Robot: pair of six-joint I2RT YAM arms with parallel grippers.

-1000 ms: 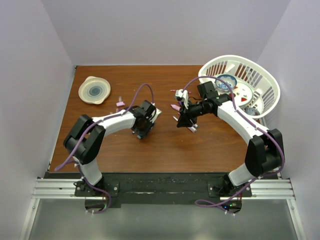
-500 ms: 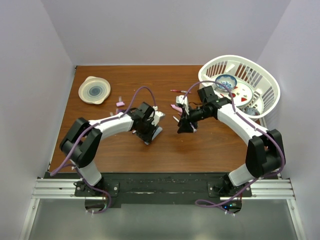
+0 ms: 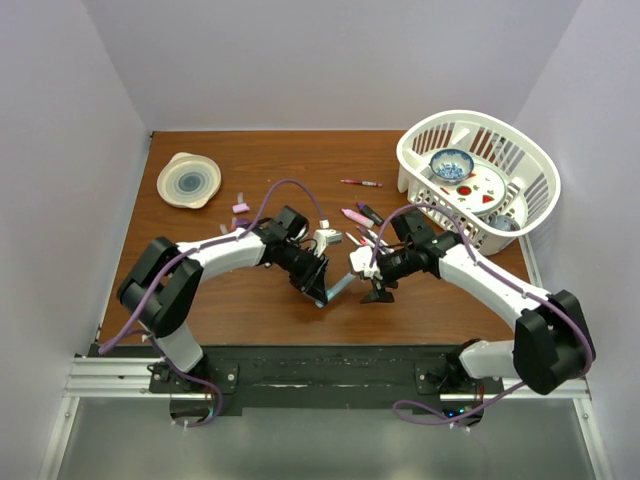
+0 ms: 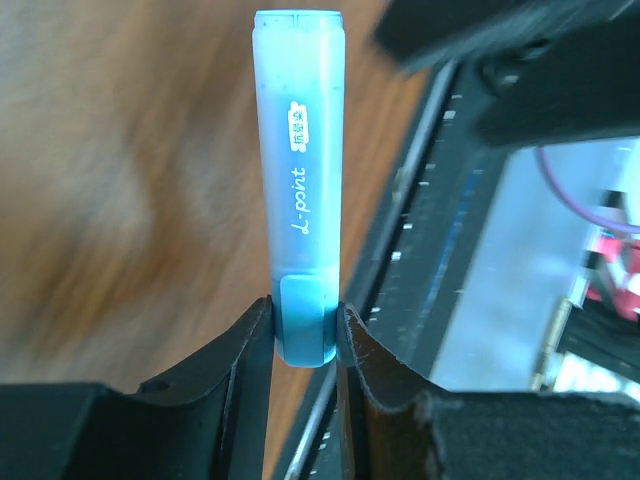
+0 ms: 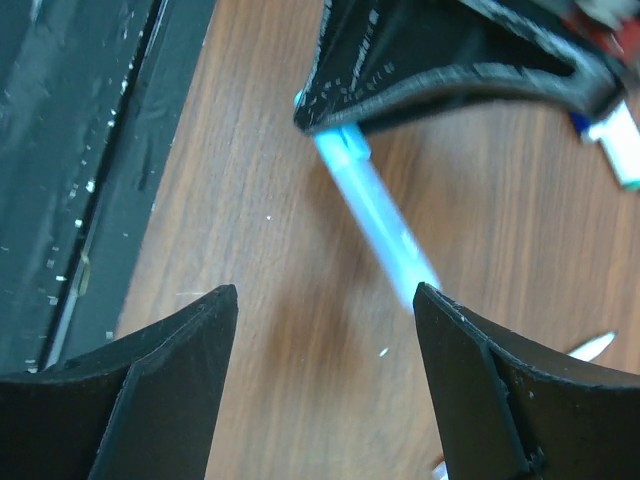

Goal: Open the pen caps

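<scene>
Currently the left hand (image 4: 305, 335) pinches the teal highlighter (image 4: 300, 170) by its darker teal end, with fingers pressed on both sides. The barrel points toward the right hand (image 5: 325, 295). The right hand is spread wide. The barrel's free end is close by one finger, but blur hides any contact. The highlighter sits over the desk (image 3: 250, 290), near-left of the white basket (image 3: 520, 150). Loose pens (image 3: 360, 222) lie just left of the basket.
</scene>
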